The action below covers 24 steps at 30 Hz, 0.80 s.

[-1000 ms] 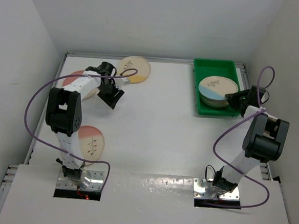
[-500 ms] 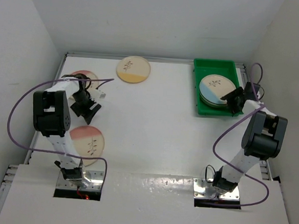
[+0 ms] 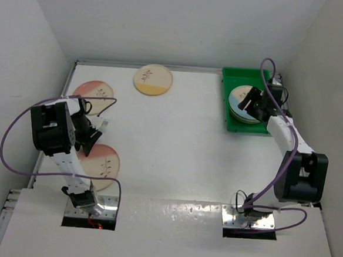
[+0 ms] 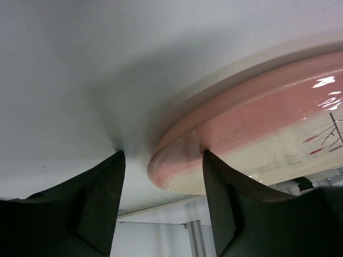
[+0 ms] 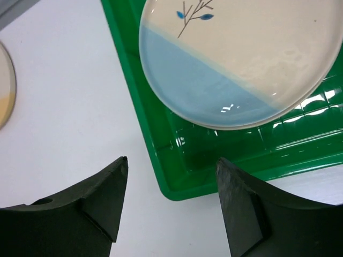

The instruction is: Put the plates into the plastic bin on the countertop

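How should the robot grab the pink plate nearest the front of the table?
Probably by the rim. The pink plate lies flat on the countertop and looks too wide to span, but its edge curves up. Come in low from its back-left side, where the left gripper stands open astride that edge: one finger outside, one inside.

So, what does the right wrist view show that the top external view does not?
Only the right wrist view: the blue leaves of the sprig on the blue plate, and the grid in the floor of the green bin. Only the top external view: the far pink plate, the near pink plate with the left gripper at it, and the whole yellow plate. Both: the blue plate in the bin, the right gripper at the bin, the white countertop.
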{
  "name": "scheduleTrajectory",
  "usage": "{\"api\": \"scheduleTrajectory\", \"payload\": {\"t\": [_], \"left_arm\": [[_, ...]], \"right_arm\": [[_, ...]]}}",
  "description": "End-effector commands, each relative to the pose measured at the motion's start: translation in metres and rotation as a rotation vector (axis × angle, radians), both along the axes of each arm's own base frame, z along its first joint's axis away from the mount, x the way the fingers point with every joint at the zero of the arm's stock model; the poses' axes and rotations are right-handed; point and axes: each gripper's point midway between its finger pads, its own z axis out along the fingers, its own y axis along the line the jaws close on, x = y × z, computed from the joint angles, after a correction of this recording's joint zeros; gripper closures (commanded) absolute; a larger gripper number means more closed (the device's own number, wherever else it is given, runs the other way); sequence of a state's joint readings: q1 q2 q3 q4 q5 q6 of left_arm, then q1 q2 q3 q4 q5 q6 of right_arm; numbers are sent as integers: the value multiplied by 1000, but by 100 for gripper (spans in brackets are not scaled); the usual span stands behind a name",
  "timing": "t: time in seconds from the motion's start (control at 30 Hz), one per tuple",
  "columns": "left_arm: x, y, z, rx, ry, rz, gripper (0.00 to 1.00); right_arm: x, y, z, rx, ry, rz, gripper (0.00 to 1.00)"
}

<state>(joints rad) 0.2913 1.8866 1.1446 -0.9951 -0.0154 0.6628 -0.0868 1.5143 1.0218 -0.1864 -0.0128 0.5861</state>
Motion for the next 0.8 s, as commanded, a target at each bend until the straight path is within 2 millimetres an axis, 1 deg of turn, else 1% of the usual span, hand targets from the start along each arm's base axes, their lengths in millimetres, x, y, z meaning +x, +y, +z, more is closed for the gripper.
{"api": "scheduleTrajectory", "payload": {"t": [0.0, 0.03, 0.07, 0.13, 0.17, 0.2, 0.23, 0.27, 0.3, 0.33, 0.37, 0.4, 0.43, 0.47, 0.5, 0.53, 0.57, 0.6, 0.63, 0.67, 0.7, 0.77], "left_arm": [[12, -11, -30, -96, -27, 45, 42], [14, -15, -31, -115, -30, 70, 48], [17, -23, -32, -158, -42, 78, 63], [31, -29, -27, -185, -80, 85, 77], [31, -35, -29, -198, -70, 100, 87], [37, -37, -26, -211, -88, 110, 100], [44, -41, -24, -222, -105, 100, 100], [47, -46, -18, -236, -114, 101, 100], [54, -54, -13, -280, -145, 105, 100], [63, -57, -4, -301, -174, 115, 100], [70, -64, 4, -323, -205, 101, 100], [79, -71, 18, -341, -253, 88, 100], [85, -81, 29, -373, -278, 90, 100], [95, -86, 41, -382, -321, 66, 100], [99, -98, 50, -396, -342, 45, 100], [102, -107, 63, -423, -376, 34, 100], [109, -114, 73, -434, -415, 9, 100], [112, -128, 88, -460, -450, -23, 100], [114, -134, 94, -472, -473, -43, 100], [117, -140, 100, -481, -499, -65, 100], [116, -149, 105, -486, -506, -93, 100], [120, -158, 119, -496, -559, -131, 100]], "right_arm": [[1, 20, 22, -84, -42, 83, 35], [-1, 19, 24, -110, -42, 99, 35], [-5, 55, 24, -119, -40, 189, 35], [-10, 74, 22, -131, -34, 248, 33], [-15, 98, 20, -124, -34, 322, 33], [-19, 119, 14, -124, -27, 383, 32], [-22, 130, 11, -117, -23, 416, 32], [-34, 166, 9, -92, -20, 523, 32], [-36, 179, 2, -85, -10, 564, 32], [-39, 195, -2, -61, -2, 624, 32], [-53, 225, -13, -56, 20, 721, 31], [-58, 248, -6, -2, 7, 812, 31], [-61, 260, -16, 14, 24, 858, 31], [-81, 293, -26, 34, 50, 961, 30], [-85, 316, -12, 105, 28, 1053, 30], [-90, 328, -12, 126, 30, 1103, 28], [-103, 344, -39, 149, 109, 1157, 28], [-107, 366, -45, 200, 137, 1226, 27], [-105, 371, -38, 216, 121, 1234, 27], [-104, 379, -47, 240, 143, 1246, 27], [-99, 385, -45, 281, 152, 1222, 27], [-86, 388, -67, 310, 179, 1188, 27]]}}
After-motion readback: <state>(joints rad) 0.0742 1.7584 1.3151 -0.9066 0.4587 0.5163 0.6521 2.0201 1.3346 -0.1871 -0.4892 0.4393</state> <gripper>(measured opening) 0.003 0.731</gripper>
